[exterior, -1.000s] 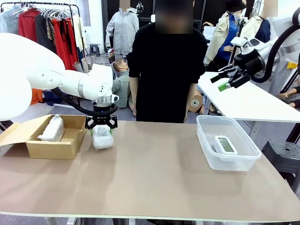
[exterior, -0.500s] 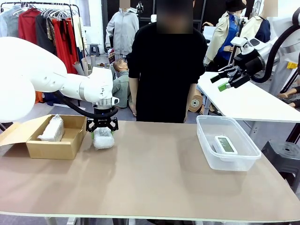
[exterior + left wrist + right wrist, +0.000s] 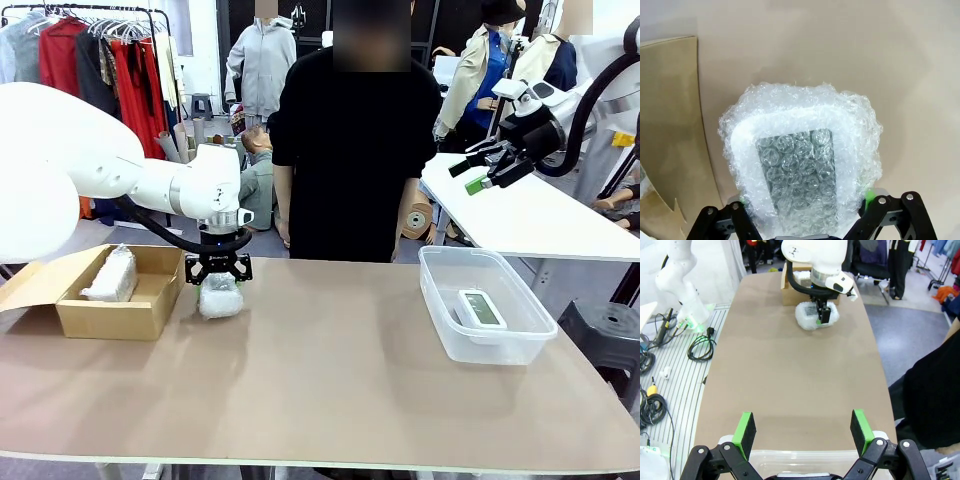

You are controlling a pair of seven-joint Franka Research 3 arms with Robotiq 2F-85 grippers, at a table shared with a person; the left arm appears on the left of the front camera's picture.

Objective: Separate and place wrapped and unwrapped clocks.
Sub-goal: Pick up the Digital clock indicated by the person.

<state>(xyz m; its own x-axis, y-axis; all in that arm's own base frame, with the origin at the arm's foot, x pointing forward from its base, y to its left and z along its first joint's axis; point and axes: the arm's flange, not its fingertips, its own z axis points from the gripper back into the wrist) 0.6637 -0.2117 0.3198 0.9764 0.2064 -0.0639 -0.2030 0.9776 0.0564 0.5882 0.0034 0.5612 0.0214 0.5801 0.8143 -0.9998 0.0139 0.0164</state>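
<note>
At left of frame, a wrapped clock (image 3: 110,274) lies in the cardboard box (image 3: 140,310). Just right, the left gripper (image 3: 217,287) straddles another wrapped clock (image 3: 220,300) on the surface (image 3: 330,380); grip unclear. At right, the bare clock (image 3: 481,308) sits in the tub (image 3: 440,310). Upper right, the right gripper (image 3: 474,175) hangs wide open, empty.

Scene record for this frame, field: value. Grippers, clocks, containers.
left gripper: down over the wrapped clock on table, fingers on either side, closing, grip not confirmed
right gripper: raised above the tub, open, nothing between the fingers
wrapped clock in box: lying in the cardboard box
bare clock: lying in the clear tub
person: standing at far side
</note>
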